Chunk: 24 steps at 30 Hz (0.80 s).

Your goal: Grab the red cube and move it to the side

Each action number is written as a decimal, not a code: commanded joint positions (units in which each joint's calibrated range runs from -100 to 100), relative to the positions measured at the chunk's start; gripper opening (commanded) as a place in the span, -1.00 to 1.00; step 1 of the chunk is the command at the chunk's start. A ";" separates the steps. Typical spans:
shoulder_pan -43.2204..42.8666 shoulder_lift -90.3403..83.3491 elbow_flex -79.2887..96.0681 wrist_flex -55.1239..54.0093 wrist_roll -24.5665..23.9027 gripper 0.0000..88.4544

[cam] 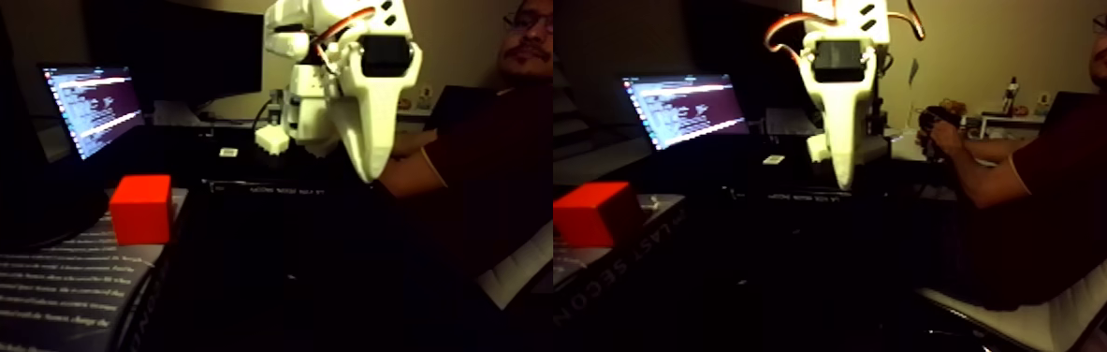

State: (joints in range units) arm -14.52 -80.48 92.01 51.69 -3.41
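Red cube (141, 209) sits on a book — lower left of gripper (370, 173).

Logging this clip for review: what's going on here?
A white arm hangs its gripper in the air over a dark desk, holding nothing; whether it's open is unclear. The red cube sits apart from it on a book, untouched. A person sits beside the desk, and a laptop glows behind.

Red cube (579, 214) cut by seam
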 commanded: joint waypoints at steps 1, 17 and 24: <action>0.45 -2.04 0.19 0.08 0.36 -0.98; 5.19 -5.49 1.55 1.09 0.36 -0.98; 5.44 -5.49 1.55 1.09 0.36 -0.98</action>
State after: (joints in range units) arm -9.42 -85.61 93.83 52.35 -3.41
